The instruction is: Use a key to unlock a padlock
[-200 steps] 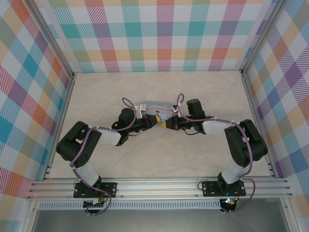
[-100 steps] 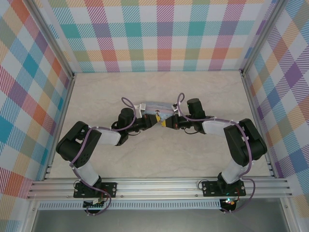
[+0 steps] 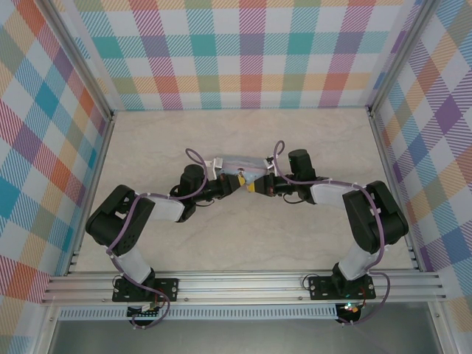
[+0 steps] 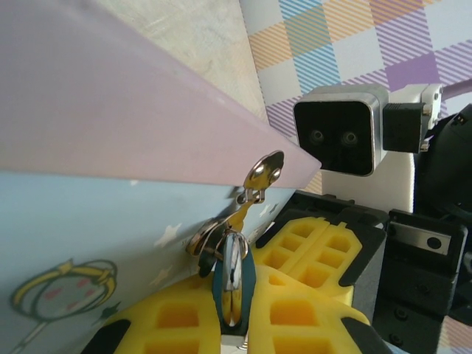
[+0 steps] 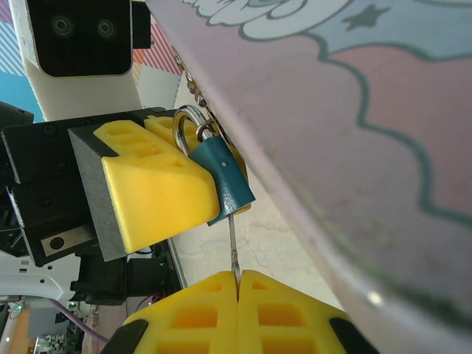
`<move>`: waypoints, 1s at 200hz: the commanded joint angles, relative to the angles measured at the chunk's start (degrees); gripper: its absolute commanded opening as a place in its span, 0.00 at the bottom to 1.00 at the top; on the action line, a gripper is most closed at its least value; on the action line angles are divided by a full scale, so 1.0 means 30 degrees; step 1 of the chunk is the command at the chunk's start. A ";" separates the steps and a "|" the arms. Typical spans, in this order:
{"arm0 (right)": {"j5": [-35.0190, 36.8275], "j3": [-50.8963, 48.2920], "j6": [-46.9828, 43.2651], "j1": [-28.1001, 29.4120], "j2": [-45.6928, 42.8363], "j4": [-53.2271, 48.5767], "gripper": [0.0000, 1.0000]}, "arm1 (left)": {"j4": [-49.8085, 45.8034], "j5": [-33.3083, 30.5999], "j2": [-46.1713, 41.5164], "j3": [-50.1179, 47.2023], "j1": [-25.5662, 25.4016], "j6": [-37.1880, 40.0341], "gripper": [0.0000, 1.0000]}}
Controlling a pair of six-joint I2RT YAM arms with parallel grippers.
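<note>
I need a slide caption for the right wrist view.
Right claw pinches the key, tip at the base of the padlock gripped by the left claw.

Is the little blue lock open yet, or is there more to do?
Not yet. Done: the left end effector grips the tiny teal-blue padlock, and the right end effector pinches the thin dark metal key. In hand: the key's tip meets the padlock's bottom. Left: turning it and freeing the silvery shackle, which looks hooked on the pale blue cartoon tin.

The padlock (image 5: 225, 181) is teal, the fingers (image 5: 158, 195) yellow, the tin (image 4: 88, 243) pale blue, cartoon-printed.
</note>
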 commanded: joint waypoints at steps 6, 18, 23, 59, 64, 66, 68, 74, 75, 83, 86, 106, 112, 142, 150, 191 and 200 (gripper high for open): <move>-0.0110 0.0418 -0.0139 -0.0042 0.0539 0.2110 0.02 | 0.3068 0.1445 -0.0325 0.0496 -0.0064 -0.1249 0.00; -0.0017 0.0494 0.0054 -0.0042 0.0799 0.2435 0.02 | 0.3354 0.1506 -0.0444 0.0478 -0.0050 -0.1553 0.00; -0.0044 0.0481 0.0188 -0.0064 0.0907 0.2667 0.02 | 0.3420 0.1534 -0.0525 0.0471 -0.0050 -0.1622 0.00; -0.0466 0.0244 0.1382 -0.0454 0.1350 0.4909 0.02 | 0.3338 0.1706 -0.0985 0.0471 -0.0050 -0.1677 0.00; -0.0552 0.0324 0.1466 -0.0478 0.1402 0.5077 0.02 | 0.3337 0.1788 -0.0960 0.0495 -0.0050 -0.1663 0.00; -0.0584 0.0359 0.1483 -0.0481 0.1429 0.5093 0.02 | 0.3337 0.1818 -0.0946 0.0499 -0.0050 -0.1662 0.00; -0.0657 0.0398 0.1494 -0.0482 0.1443 0.5119 0.02 | 0.3337 0.1847 -0.0914 0.0507 -0.0050 -0.1661 0.00; -0.0793 0.0536 0.1549 -0.0482 0.1476 0.5192 0.02 | 0.3337 0.1967 -0.0814 0.0579 -0.0065 -0.1661 0.00; -0.0816 0.0551 0.1568 -0.0482 0.1491 0.5204 0.02 | 0.3337 0.1971 -0.0824 0.0584 -0.0058 -0.1661 0.00; -0.1029 0.0654 0.1641 -0.0484 0.1601 0.5320 0.02 | 0.3373 0.2046 -0.0720 0.0616 -0.0080 -0.1639 0.00; -0.1067 0.0709 0.1655 -0.0467 0.1617 0.5331 0.02 | 0.3408 0.2075 -0.0674 0.0614 -0.0080 -0.1633 0.00; -0.1321 0.0888 0.1736 -0.0509 0.1760 0.5353 0.02 | 0.3680 0.2192 -0.0522 0.0604 -0.0080 -0.1632 0.00; -0.1407 0.0863 0.1865 -0.0540 0.1806 0.5543 0.02 | 0.3689 0.2232 -0.0495 0.0615 -0.0080 -0.1607 0.00; -0.1660 0.1084 0.2533 -0.0759 0.2196 0.6527 0.02 | 0.3674 0.2360 -0.0449 0.0647 -0.0080 -0.1632 0.00; -0.1646 0.1220 0.2474 -0.0804 0.2267 0.6490 0.02 | 0.3660 0.2454 -0.0450 0.0727 -0.0080 -0.1632 0.00; -0.2100 0.1872 0.3593 -0.0855 0.2885 0.7520 0.02 | 0.4014 0.2826 -0.0282 0.0760 -0.0142 -0.1278 0.00; -0.2107 0.1964 0.3800 -0.0863 0.2885 0.7519 0.02 | 0.4225 0.2911 -0.0256 0.0710 -0.0138 -0.1122 0.00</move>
